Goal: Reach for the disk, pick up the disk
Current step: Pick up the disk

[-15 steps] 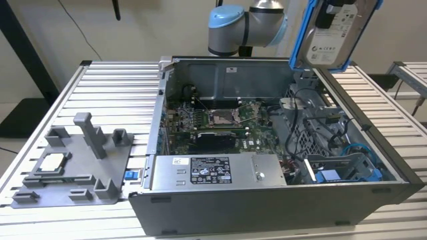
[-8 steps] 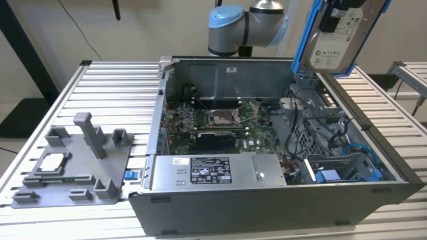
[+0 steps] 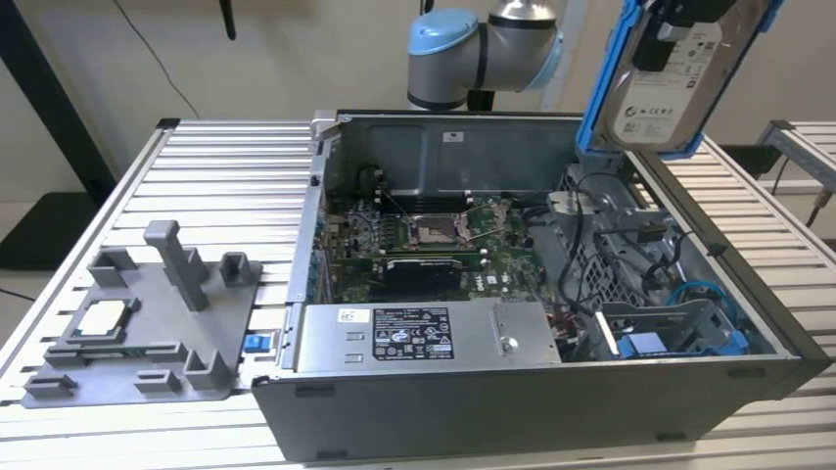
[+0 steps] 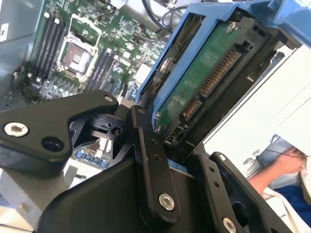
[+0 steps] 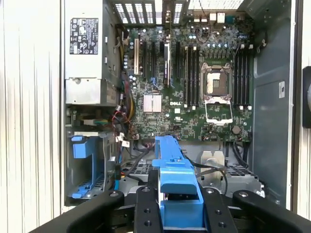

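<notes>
The disk (image 3: 669, 88), a silver hard drive with a white label in a bright blue bracket, hangs tilted in the air above the far right corner of the open computer case (image 3: 523, 411). My gripper (image 3: 682, 24) is shut on its upper end. In the second wrist view the disk's green circuit-board side (image 4: 204, 82) shows, with a black finger (image 4: 150, 160) pressed against the bracket. In the first wrist view the blue bracket (image 5: 176, 177) sits clamped in my gripper (image 5: 177, 206), high over the motherboard.
Inside the case lie the motherboard (image 3: 432, 230), a silver power supply box (image 3: 418, 335) and a blue drive bay (image 3: 679, 333). A grey fixture (image 3: 144, 323) holding a small square chip stands on the slatted table (image 3: 235, 166) at the exterior view's left. A person's hand (image 4: 286, 162) shows beyond the table.
</notes>
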Controlling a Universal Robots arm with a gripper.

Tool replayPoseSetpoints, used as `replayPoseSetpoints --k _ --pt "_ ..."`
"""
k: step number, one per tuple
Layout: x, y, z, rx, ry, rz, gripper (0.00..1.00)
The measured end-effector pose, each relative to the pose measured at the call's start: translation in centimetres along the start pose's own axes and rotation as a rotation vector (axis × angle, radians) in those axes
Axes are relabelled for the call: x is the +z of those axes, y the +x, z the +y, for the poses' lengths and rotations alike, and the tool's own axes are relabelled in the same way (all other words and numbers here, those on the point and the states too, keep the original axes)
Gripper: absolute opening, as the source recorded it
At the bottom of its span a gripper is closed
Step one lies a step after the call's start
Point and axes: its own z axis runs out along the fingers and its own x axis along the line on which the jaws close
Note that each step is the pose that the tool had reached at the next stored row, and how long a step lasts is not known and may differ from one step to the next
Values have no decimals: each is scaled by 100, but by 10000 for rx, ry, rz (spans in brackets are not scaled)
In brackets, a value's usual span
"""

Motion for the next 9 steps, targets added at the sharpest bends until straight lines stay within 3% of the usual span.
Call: replayPoseSetpoints --k 9 --pt "2 180 -4 0 0 0 0"
